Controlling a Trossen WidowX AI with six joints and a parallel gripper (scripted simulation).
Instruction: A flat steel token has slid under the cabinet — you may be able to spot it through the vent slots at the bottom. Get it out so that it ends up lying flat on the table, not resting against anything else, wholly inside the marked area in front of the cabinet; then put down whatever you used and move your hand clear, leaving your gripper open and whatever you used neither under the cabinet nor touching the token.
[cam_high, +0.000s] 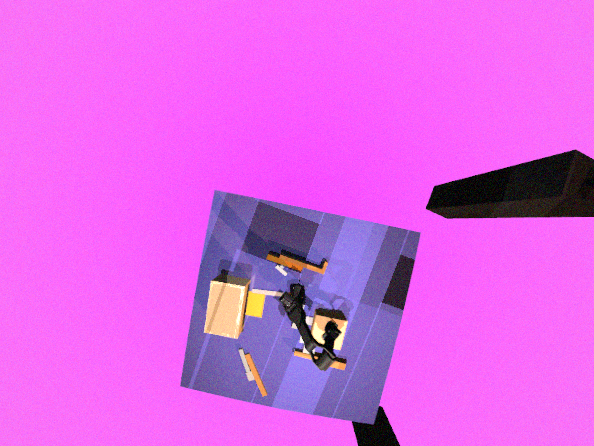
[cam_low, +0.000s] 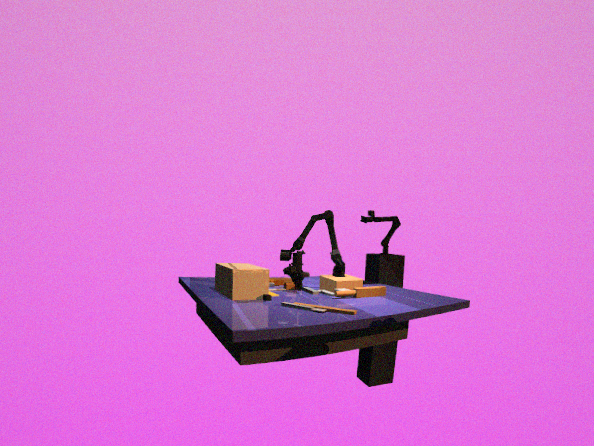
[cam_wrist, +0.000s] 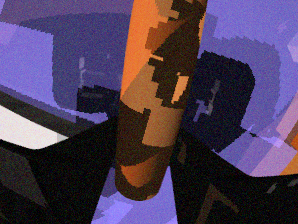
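My gripper (cam_high: 289, 301) (cam_low: 298, 286) (cam_wrist: 146, 127) points down and is shut on an orange rounded bar (cam_wrist: 162, 120), which runs up the wrist view between the black fingers. The bar's far end is out of that view. The tan cabinet (cam_high: 225, 307) (cam_low: 242, 282) stands at the left of the table. The yellow marked area (cam_high: 255, 305) (cam_low: 274, 294) lies against its front. A pale thin strip (cam_high: 265, 291) runs from near the cabinet's front to beside the gripper; I cannot tell whether it joins the bar. The steel token is not visible.
Orange pieces (cam_high: 315, 268) and a small white piece (cam_high: 281, 270) lie behind the gripper. A long orange bar (cam_high: 256, 375) (cam_low: 340, 310) lies with a pale piece near the front. A tan block (cam_high: 320, 327) (cam_low: 341, 284) is by the arm's base, near another orange bar (cam_high: 339, 364) (cam_low: 371, 291).
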